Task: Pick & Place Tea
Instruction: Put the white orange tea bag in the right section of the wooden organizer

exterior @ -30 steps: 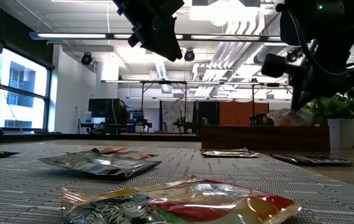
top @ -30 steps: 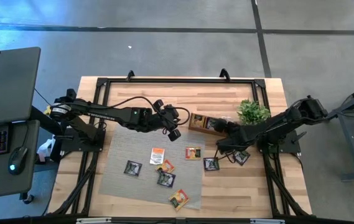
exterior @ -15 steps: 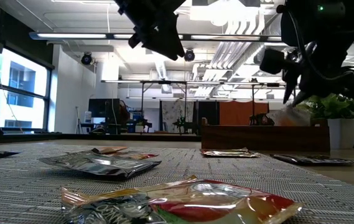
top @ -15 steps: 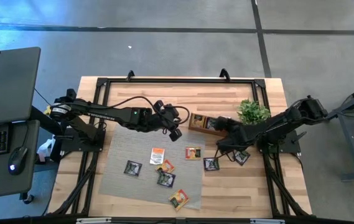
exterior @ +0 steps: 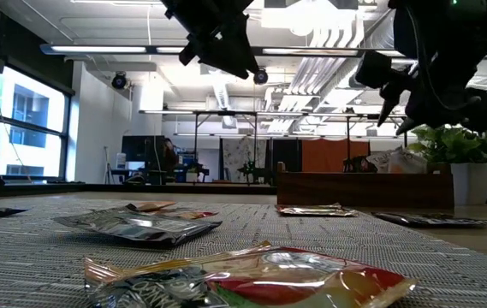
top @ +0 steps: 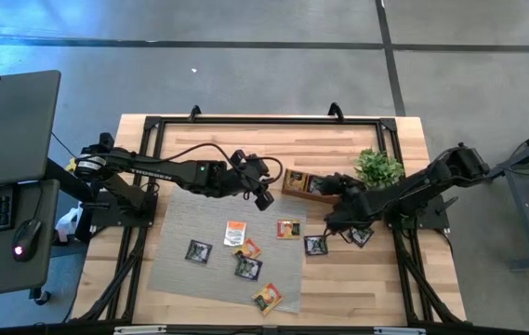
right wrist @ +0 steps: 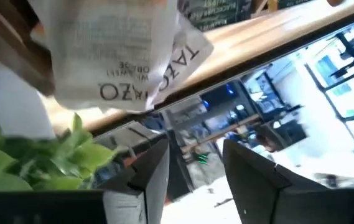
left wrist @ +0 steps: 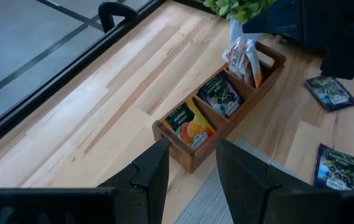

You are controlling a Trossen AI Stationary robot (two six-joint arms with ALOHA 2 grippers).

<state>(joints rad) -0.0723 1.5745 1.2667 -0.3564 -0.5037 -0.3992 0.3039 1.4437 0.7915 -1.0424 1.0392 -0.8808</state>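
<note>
Several tea sachets lie flat on the grey mat (top: 218,270), among them a white-and-orange one (top: 235,231), an orange one (top: 287,228) and a black one (top: 198,250). Two more black ones (top: 315,245) (top: 362,235) lie on the bare wood. The wooden tray (left wrist: 220,112) holds an orange sachet (left wrist: 189,121), a dark one (left wrist: 222,96) and white ones standing upright in its end compartment (left wrist: 242,56). My right gripper (top: 336,188) hangs open just off the tray's plant end, facing a white sachet (right wrist: 133,56). My left gripper (top: 262,192) hovers open above the mat's far edge, left of the tray.
A small green plant in a white pot (top: 378,167) stands right next to the tray's end, close to my right arm. A black frame (top: 264,119) runs along the table's far edge. Bare wood lies beyond the tray toward the far edge.
My right gripper has opened and let go of the white sachet, which now stands in the tray's end compartment. The gripper has risen a little above the tray.
</note>
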